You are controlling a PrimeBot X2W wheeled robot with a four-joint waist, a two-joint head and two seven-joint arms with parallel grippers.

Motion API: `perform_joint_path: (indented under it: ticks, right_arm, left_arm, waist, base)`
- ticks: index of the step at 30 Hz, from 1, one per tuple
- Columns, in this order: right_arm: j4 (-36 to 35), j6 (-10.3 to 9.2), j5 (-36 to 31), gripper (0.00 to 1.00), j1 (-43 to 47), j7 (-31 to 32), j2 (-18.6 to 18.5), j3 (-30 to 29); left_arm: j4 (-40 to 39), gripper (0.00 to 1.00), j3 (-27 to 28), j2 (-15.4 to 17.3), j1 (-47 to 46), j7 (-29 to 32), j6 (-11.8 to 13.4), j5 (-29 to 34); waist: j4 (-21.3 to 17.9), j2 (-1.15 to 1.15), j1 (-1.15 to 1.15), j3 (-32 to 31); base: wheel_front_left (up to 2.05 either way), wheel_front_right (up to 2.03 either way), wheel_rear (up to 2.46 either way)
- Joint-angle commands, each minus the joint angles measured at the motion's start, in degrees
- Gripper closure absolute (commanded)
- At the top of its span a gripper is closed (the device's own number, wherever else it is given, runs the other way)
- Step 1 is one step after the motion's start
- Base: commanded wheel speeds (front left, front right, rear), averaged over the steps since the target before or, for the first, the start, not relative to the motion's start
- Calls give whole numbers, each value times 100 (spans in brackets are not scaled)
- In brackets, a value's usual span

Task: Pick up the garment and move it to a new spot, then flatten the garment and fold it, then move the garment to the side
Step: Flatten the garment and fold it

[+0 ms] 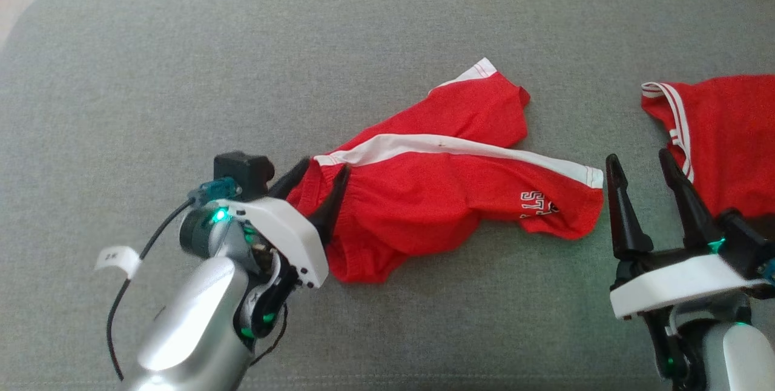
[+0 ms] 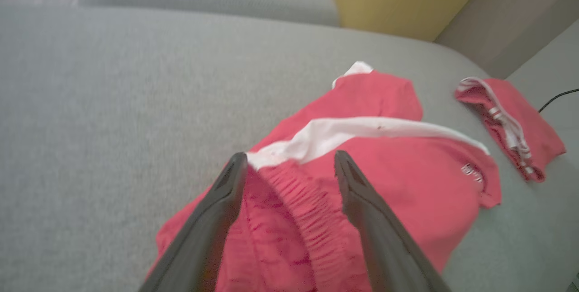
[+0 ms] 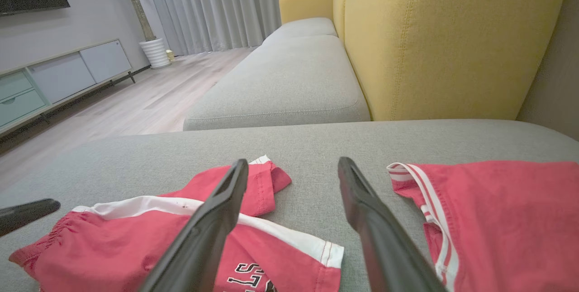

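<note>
These red shorts (image 1: 448, 197) look light and floppy, so I'd pinch the gathered waistband (image 2: 312, 219) — left hand (image 1: 325, 165) is spread wide straddling it, right hand (image 1: 639, 156) spread wide too.

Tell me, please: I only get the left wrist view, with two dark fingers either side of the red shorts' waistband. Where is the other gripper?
Observer: The right gripper hangs open. The gap between its fingers frames bare cushion between the shorts and a second red garment.
Operator: Is it holding anything?
Observer: No. The right wrist view shows nothing between its fingers.
Operator: What lies beyond the sofa?
Observer: The right wrist view shows a wood floor, pale curtains and a low cabinet.
</note>
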Motion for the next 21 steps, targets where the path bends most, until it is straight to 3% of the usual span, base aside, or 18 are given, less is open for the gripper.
perform_joint_path:
  ticks: [1, 16, 17, 19, 20, 21]
  right_arm:
    - [-170, 37, 47, 0, -218, -4, -24, 145]
    - [-53, 37, 122, 0, -369, -90, -23, 163]
    - [-44, 37, 126, 0, -372, -96, -23, 154]
    - [-27, 37, 148, 0, -375, -105, -23, 133]
    - [-20, 37, 156, 0, -373, -110, -23, 125]
    - [-16, 37, 169, 0, -372, -113, -23, 116]
  left_arm:
    - [150, 0, 200, 49, -306, 169, -31, -76]
    - [1346, 0, 385, -203, -904, 170, -469, -575]
    - [1405, 24, 383, -209, -932, 155, -487, -580]
    - [1503, 83, 393, -235, -972, 122, -528, -619]
    - [1546, 100, 386, -238, -991, 98, -533, -609]
    - [1584, 100, 383, -247, -1006, 79, -542, -613]
  waist:
    - [-46, 0, 0, 41]
    - [-212, 0, 0, 267]
    - [-221, 0, 0, 271]
    - [-233, 0, 0, 278]
    - [-234, 0, 0, 277]
    - [-236, 0, 0, 279]
  base:
    - [0, 0, 0]
    - [0, 0, 0]
    - [0, 0, 0]
    - [0, 0, 0]
    - [0, 0, 0]
    - [0, 0, 0]
